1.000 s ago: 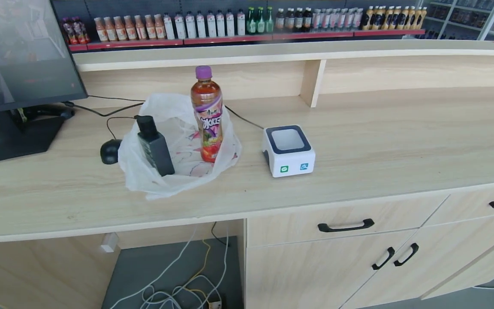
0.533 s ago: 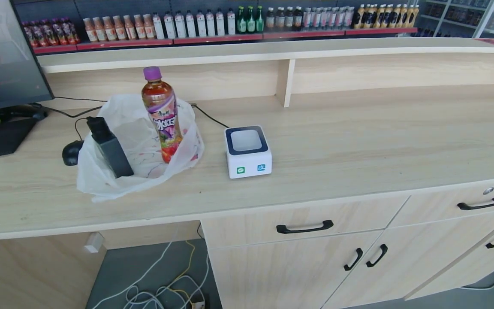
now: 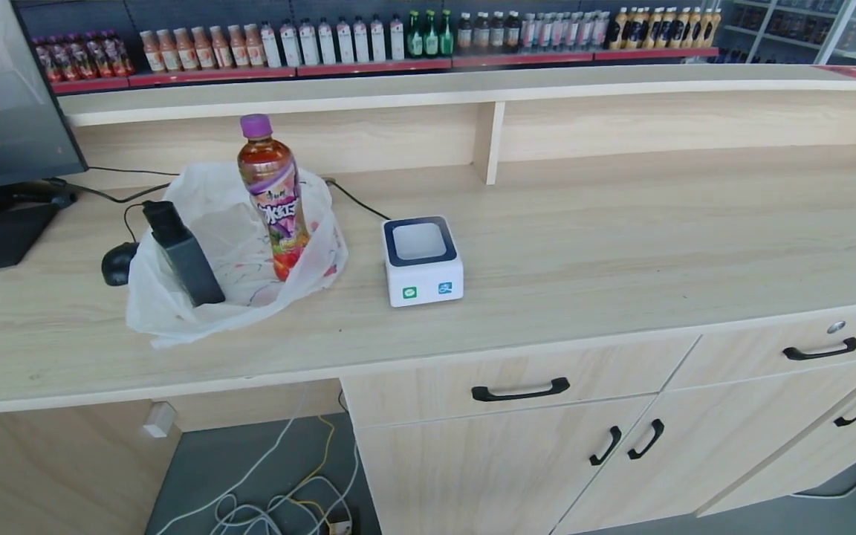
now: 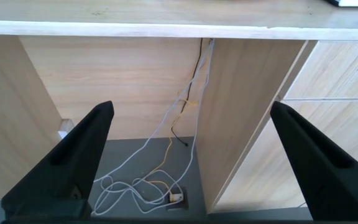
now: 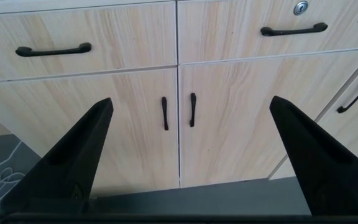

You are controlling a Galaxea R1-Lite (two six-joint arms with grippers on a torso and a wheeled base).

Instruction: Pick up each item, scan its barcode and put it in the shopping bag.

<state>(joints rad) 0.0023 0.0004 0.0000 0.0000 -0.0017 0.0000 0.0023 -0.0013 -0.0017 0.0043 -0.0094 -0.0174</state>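
Note:
A white plastic shopping bag (image 3: 175,308) lies spread on the wooden counter (image 3: 621,245) at the left. Inside it stand a tea bottle with a purple cap (image 3: 270,195) and a dark rectangular bottle (image 3: 183,255), which leans. A white scanner box (image 3: 423,260) with a dark-rimmed window sits just right of the bag. My left gripper (image 4: 191,162) is open below the counter edge, facing the open knee space with cables. My right gripper (image 5: 191,155) is open too, held low before the cabinet doors.
A black mouse (image 3: 117,263) lies left of the bag and a monitor (image 3: 4,96) stands at the far left. A raised ledge (image 3: 472,85) backs the counter, with drink shelves behind. Drawers and doors with black handles (image 3: 521,391) are below. Cables (image 3: 264,498) lie on the floor.
The whole head view has shifted, so bag, bottles and scanner appear further left; the camera turned right. The things themselves have not moved.

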